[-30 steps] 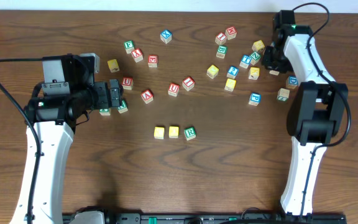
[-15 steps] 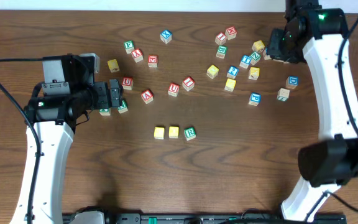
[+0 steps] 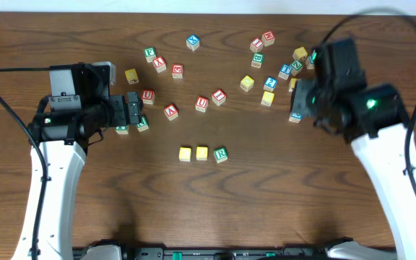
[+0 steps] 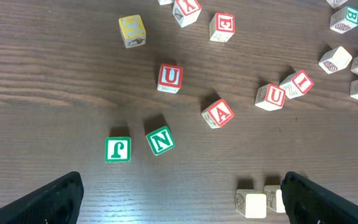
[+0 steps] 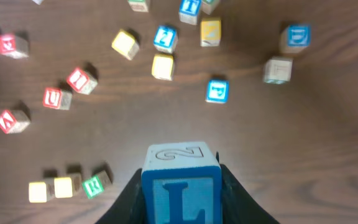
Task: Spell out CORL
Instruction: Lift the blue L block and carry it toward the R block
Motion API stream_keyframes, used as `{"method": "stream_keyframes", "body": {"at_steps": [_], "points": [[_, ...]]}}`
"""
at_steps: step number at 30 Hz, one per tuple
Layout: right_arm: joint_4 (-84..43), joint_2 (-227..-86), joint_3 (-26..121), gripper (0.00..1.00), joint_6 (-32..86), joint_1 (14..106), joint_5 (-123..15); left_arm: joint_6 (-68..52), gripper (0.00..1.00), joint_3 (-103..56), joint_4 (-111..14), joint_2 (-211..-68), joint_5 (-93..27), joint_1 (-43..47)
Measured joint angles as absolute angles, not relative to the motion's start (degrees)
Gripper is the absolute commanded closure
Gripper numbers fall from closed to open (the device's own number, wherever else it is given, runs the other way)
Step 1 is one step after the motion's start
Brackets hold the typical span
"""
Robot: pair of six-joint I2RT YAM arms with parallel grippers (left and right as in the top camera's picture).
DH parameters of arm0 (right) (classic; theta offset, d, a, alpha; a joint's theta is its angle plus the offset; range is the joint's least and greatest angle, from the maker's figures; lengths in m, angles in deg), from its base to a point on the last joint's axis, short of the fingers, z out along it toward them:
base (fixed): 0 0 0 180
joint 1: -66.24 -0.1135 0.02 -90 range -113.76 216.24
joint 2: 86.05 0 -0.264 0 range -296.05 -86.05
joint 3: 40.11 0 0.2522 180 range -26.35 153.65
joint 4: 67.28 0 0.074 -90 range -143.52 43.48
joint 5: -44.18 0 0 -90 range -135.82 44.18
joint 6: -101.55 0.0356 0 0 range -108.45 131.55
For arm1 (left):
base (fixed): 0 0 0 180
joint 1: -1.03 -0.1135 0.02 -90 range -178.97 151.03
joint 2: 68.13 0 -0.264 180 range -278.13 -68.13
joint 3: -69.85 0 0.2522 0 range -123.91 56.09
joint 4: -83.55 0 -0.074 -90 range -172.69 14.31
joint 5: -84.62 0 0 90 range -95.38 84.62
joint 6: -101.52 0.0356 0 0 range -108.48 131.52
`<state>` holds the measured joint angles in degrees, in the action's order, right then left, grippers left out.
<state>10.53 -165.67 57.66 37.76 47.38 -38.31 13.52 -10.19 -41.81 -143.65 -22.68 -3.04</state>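
Two yellow cubes point(image 3: 185, 153) point(image 3: 202, 153) and the green R cube point(image 3: 221, 154) stand in a row at the table's middle front. The row also shows in the right wrist view, yellow point(image 5: 38, 191), yellow point(image 5: 63, 186), then R point(image 5: 93, 185). My right gripper point(image 5: 181, 196) is shut on the blue L cube point(image 5: 181, 186) and holds it above the table, to the right of the row. In the overhead view the right arm point(image 3: 331, 97) hides the L cube. My left gripper point(image 4: 191, 205) is open and empty, with the yellow cubes point(image 4: 252, 204) near its right finger.
Red U point(image 4: 169, 77), red A point(image 4: 217, 113), green N point(image 4: 160, 140) and green J point(image 4: 117, 149) cubes lie ahead of the left gripper. Several blue, yellow and green cubes point(image 3: 269, 84) are scattered at the back right. Red cubes point(image 3: 202, 103) lie behind the row.
The right arm has swung from the back right corner forward and left over the table, carrying the L cube. The left arm has not moved.
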Motion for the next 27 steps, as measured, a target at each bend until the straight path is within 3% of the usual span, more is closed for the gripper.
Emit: {"method": "stream_keyframes", "body": {"at_steps": [11,19,27], "points": [[-6.4,-163.6,30.1,0.98,47.6,35.3,-38.0,13.5,0.0,-10.2,-41.9,-143.7,-22.7,-3.0],[-15.5,-169.1,26.7,0.95,50.4,28.4,-39.1,13.5,0.0,-10.2,-41.8,-143.7,-22.7,-3.0],[-22.8,-179.9,26.7,0.97,51.7,27.3,-40.3,13.5,0.0,-10.2,-41.8,-143.7,-22.7,-3.0]]}}
